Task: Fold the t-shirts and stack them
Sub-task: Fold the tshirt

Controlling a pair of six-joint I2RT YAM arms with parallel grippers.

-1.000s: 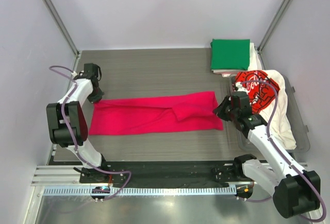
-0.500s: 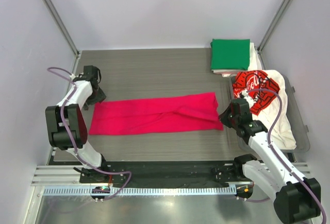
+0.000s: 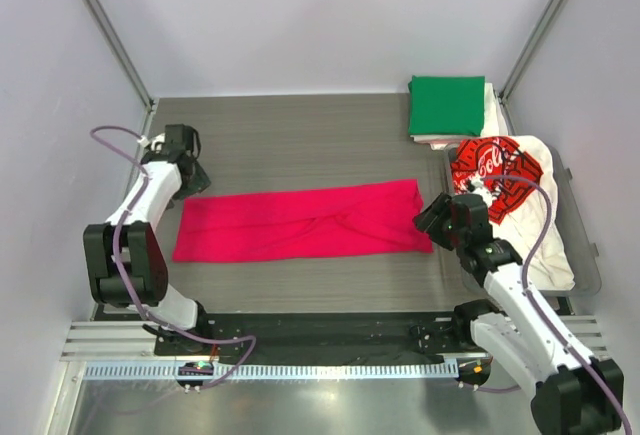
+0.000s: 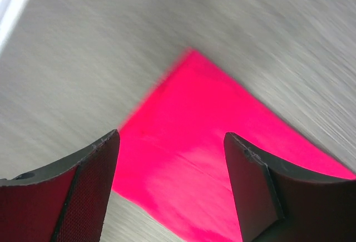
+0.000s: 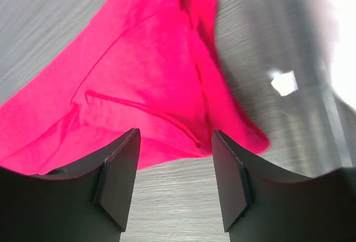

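Observation:
A magenta-red t-shirt point(image 3: 305, 221) lies flat as a long folded strip across the middle of the table. My left gripper point(image 3: 192, 177) hovers open just off the strip's far left corner point(image 4: 189, 114), its fingers point(image 4: 89, 192) apart with nothing between them. At the strip's right end point(image 5: 167, 69) my right gripper point(image 3: 432, 219) is open too, holding nothing. A folded green t-shirt point(image 3: 446, 105) rests on pale ones at the back right. The white t-shirt with red-black print point(image 3: 500, 175) lies crumpled at the right.
A clear plastic bin point(image 3: 583, 230) at the right edge holds the crumpled white shirt. Metal frame posts point(image 3: 110, 30) rise at the back corners. A rail with cables point(image 3: 300, 345) runs along the near edge.
Both grippers have opened and let go of the magenta-red shirt's ends. Its raised right fold has settled flat. The left gripper has drawn back slightly from the corner.

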